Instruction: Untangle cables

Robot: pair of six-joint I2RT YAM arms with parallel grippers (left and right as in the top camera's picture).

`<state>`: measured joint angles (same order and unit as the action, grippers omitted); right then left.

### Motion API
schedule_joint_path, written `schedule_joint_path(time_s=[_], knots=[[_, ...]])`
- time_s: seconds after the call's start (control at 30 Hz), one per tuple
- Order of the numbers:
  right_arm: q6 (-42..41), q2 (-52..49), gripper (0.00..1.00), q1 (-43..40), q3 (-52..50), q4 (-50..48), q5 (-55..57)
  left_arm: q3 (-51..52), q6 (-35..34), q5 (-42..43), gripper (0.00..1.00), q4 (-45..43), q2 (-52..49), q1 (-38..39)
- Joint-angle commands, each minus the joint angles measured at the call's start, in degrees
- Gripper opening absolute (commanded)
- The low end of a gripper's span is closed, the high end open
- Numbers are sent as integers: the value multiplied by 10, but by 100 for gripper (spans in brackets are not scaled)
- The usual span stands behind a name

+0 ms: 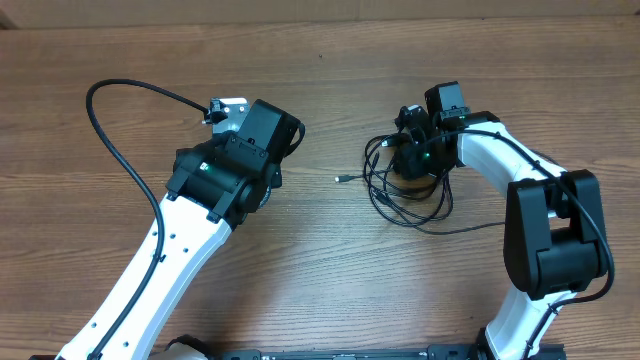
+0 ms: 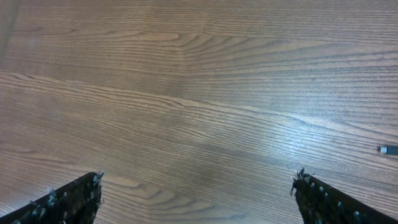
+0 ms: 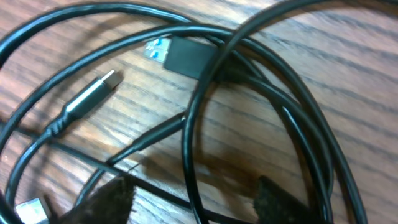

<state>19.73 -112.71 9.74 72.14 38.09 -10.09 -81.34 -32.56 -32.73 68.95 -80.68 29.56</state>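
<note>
At lower centre the right gripper, jaws half open, is straddling two crossing strands of the cables, best pinched singly; the left gripper is gaping empty.

The table is smooth wood-grain board with a low satin sheen. The cables have smooth, slightly glossy black sheaths. The flat plug has a matt black plastic housing and a metal tip with a blue insert. The slim plug is black with a bright metal tip. The left gripper fingers are black and rough-textured. The left arm has a glossy white shell.
</note>
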Motion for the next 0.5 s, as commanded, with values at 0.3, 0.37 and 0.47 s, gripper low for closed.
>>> schedule_joint_path(time_s=[0.3,0.37,0.47], knots=[[-31,1,4,-3,0,-7,-1,1,9,0,100,-1,4,-4],[-37,1,4,-3,2,-8,-1,1,9,0,100,-2,4,-4],[-52,1,4,-2,20,5,-1,1,9,0,100,-3,4,-4]])
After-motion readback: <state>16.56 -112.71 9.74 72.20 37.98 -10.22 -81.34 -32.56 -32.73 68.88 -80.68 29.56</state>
